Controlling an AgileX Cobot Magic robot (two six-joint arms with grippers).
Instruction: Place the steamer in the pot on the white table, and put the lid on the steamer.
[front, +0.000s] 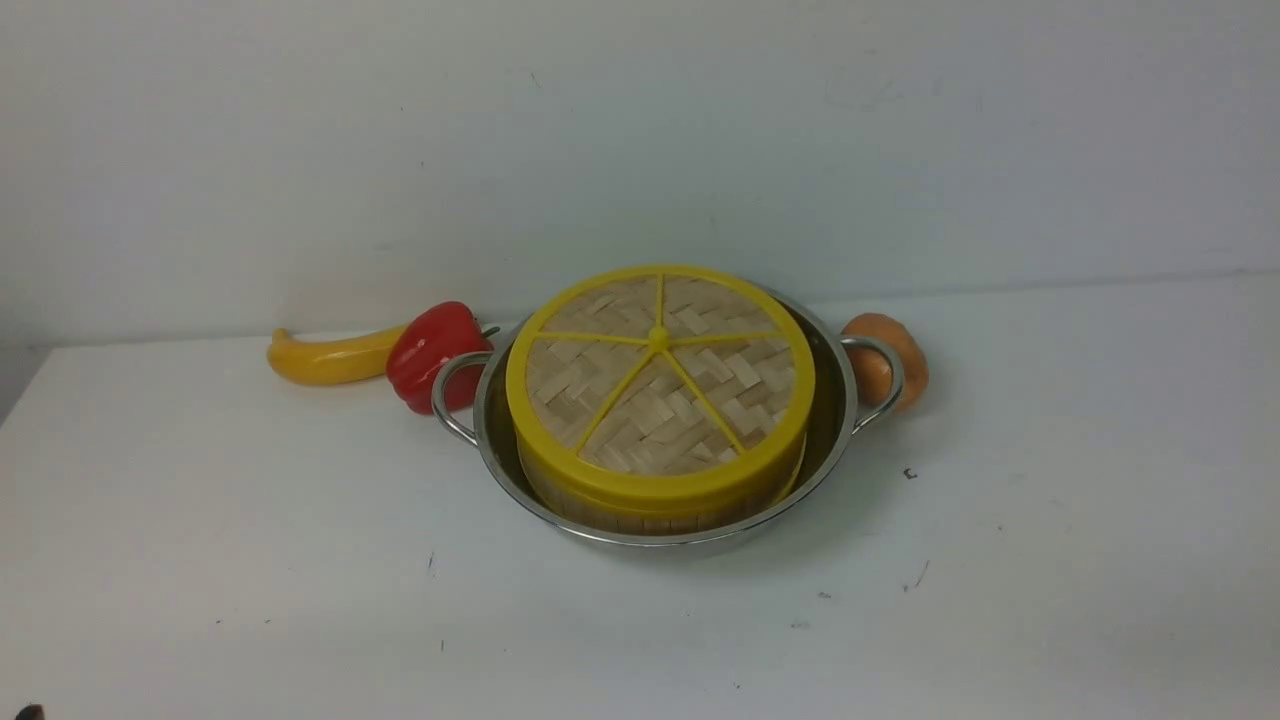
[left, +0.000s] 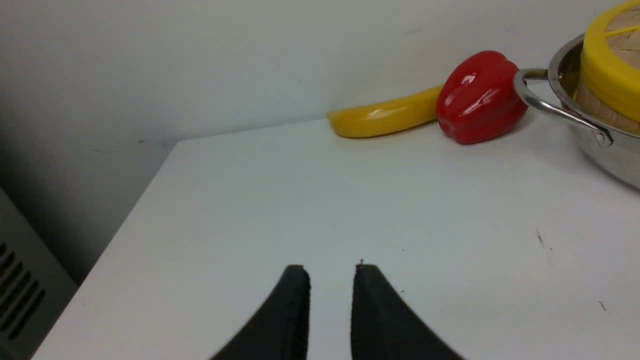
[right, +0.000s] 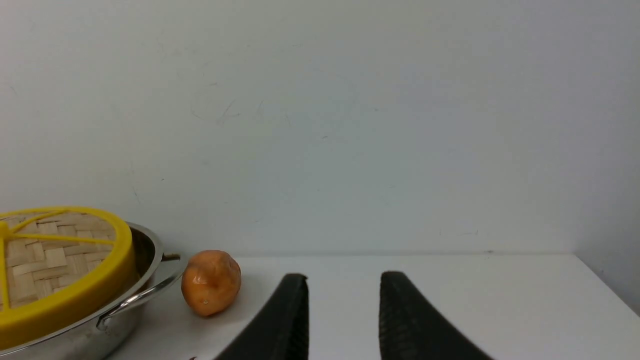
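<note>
We're looking at the fingers of the left gripper (left: 331, 272), and what we've got is a dark, near-black pair, blurred at the edges, each one a wedge that narrows to a blunt, squared-off tip, with no markings that we can pick out! Over to the right gripper (right: 344, 279), and we see the same dress again, two matte black fingers, broad at the base and tapering, their inner faces straight and their outer edges sloping, the surface too dark and soft for us to read any finer detail.
</note>
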